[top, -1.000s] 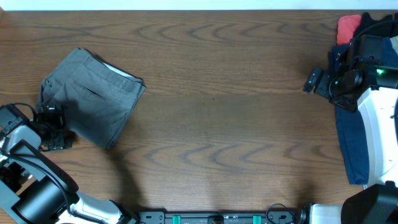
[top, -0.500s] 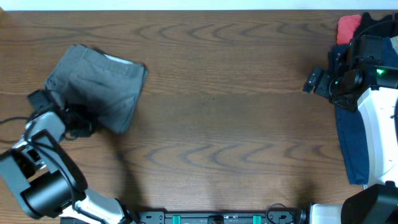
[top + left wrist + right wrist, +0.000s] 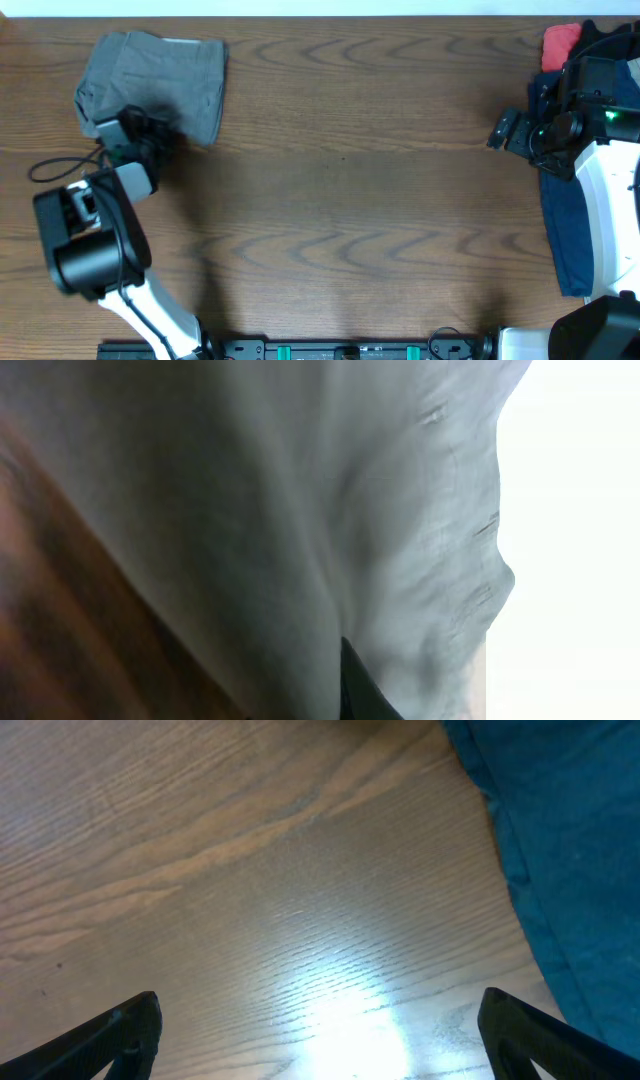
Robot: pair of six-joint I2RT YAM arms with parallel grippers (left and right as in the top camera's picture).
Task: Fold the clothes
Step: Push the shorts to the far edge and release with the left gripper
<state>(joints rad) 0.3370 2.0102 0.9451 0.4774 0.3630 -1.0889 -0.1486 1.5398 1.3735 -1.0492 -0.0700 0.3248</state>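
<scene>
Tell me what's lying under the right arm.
A dark blue garment lies on the table beneath the right arm, a red item at its far end. The arm hides much of it.

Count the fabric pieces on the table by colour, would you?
Grey shorts: 1
Dark blue garment: 1
Red cloth: 1 (partly hidden, so I can't tell what kind of item it is)
Black cloth: 1 (partly hidden)
Total: at least 4
</scene>
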